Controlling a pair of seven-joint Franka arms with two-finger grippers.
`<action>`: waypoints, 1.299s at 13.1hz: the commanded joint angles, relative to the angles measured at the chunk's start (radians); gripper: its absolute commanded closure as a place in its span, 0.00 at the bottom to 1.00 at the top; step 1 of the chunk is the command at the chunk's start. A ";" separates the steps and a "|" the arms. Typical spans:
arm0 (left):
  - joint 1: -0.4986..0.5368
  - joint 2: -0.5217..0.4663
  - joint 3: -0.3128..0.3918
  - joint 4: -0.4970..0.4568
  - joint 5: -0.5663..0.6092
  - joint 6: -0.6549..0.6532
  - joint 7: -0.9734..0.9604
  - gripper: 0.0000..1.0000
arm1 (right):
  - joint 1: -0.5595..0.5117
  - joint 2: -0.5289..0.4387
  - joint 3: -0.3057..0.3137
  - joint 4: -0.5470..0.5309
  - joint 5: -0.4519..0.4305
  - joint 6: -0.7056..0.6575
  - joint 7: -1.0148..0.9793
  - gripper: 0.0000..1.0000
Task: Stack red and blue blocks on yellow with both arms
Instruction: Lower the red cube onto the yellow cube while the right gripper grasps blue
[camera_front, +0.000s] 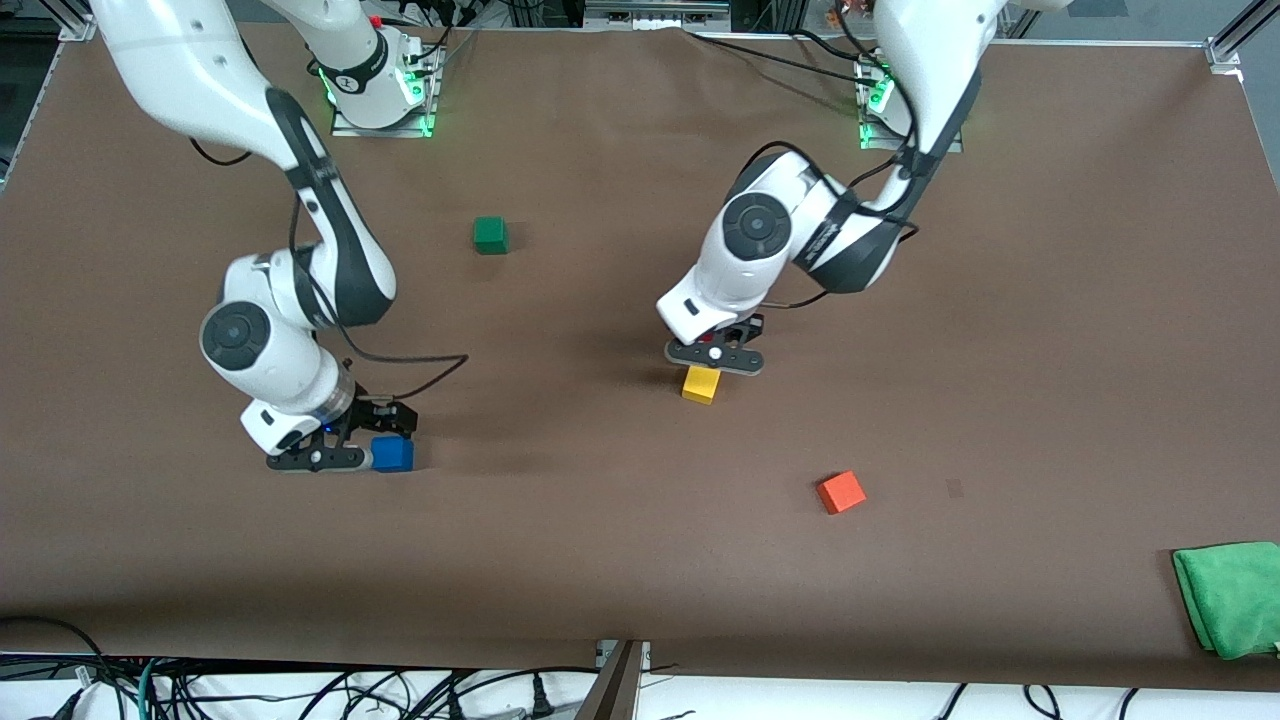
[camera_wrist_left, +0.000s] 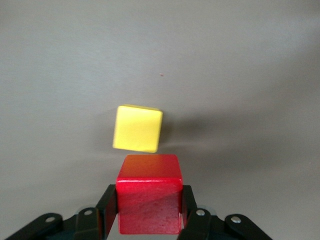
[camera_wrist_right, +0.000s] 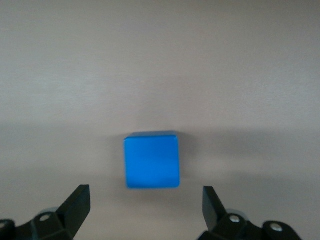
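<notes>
My left gripper (camera_front: 714, 358) is shut on the deep red cube (camera_wrist_left: 149, 200) and holds it just above the yellow cube (camera_front: 701, 384), which sits mid-table. In the left wrist view the yellow cube (camera_wrist_left: 138, 128) lies just past the red one, slightly off to one side, with a gap between them. My right gripper (camera_front: 345, 452) is open and well above the table near the bright blue cube (camera_front: 392, 453), toward the right arm's end. In the right wrist view the blue cube (camera_wrist_right: 152, 160) sits on the table just ahead of the spread fingertips (camera_wrist_right: 78, 200), not between them.
A green cube (camera_front: 490, 235) sits nearer the robots' bases, between the arms. An orange-red cube (camera_front: 841, 492) lies nearer the front camera than the yellow cube. A green cloth (camera_front: 1230, 597) lies at the table corner at the left arm's end.
</notes>
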 joint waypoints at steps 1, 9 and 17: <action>-0.026 0.057 0.016 0.074 0.042 -0.031 -0.015 1.00 | -0.027 0.024 0.010 0.030 0.022 0.002 -0.020 0.01; -0.012 0.110 0.027 0.129 0.099 -0.026 -0.006 1.00 | -0.018 0.099 0.011 0.115 0.048 0.013 -0.020 0.06; -0.011 0.158 0.044 0.180 0.101 -0.025 0.009 1.00 | -0.002 0.100 0.014 0.145 0.050 -0.053 -0.016 0.74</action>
